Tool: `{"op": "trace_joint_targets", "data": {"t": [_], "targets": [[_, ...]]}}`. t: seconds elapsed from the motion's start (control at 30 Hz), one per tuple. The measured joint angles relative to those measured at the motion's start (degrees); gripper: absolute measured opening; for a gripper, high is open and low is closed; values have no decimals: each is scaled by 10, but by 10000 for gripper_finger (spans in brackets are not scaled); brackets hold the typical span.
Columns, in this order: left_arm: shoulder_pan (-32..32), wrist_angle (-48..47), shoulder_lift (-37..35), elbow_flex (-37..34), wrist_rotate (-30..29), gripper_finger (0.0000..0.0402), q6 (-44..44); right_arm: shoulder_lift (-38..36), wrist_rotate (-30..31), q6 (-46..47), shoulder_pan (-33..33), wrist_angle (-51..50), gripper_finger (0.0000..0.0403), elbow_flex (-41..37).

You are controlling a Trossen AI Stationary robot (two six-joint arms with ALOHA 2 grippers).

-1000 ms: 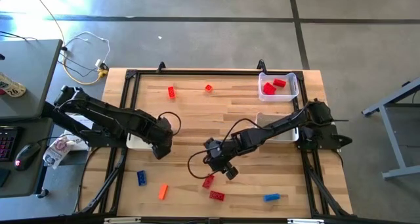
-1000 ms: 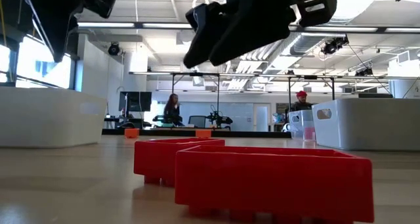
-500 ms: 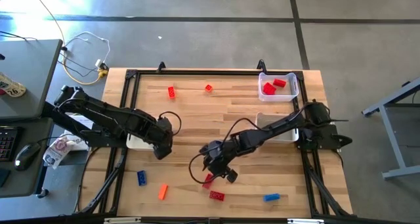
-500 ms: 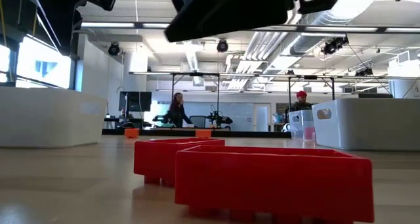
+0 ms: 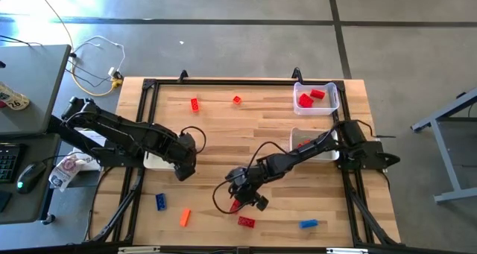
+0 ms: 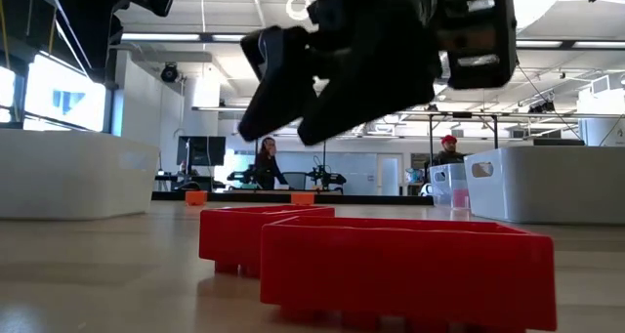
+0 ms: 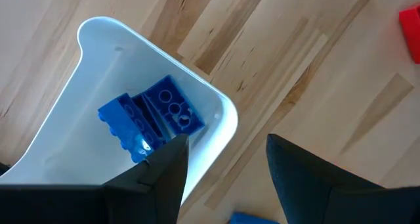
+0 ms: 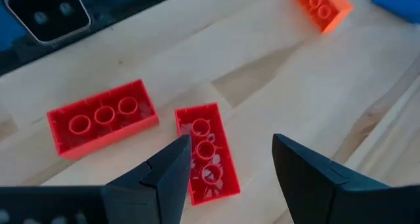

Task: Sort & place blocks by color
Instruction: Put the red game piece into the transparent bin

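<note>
a wooden table (image 5: 246,127) carries a clear bin (image 5: 333,105) and two white bins (image 5: 155,161).

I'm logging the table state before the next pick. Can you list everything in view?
Red blocks: two loose at the near edge, two near the far edge, at least two in the clear bin.
Blue blocks: two loose at the near edge, several in the left white bin.
Orange block: one, near edge, by a blue one.
Clear bin: one, far right corner.
White bins: two, one under each arm.
Table: one, wooden.
People: two, in the room behind.
Left gripper: open, over the left white bin.
Right gripper: open, above a red block.
</note>
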Motion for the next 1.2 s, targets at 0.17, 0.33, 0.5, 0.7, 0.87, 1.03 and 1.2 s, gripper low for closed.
{"op": "trace_joint_targets", "data": {"t": [0.17,0.33,0.5,0.7,0.87,1.03,1.2], "targets": [[0,1,0,0,0,190,0,17,0,1,0,7,199,0],[0,1,0,0,-6,188,0,29,-9,1,0,7,199,0],[0,1,0,0,-11,191,0,33,-19,13,0,8,199,0],[0,1,0,0,-18,189,0,38,-19,15,0,7,199,1],[0,0,0,0,-23,188,0,63,-19,16,1,11,199,1],[0,0,0,-1,-25,188,5,71,-21,16,2,18,199,1],[0,1,0,-1,-26,188,13,70,-11,22,6,16,173,1]]}}
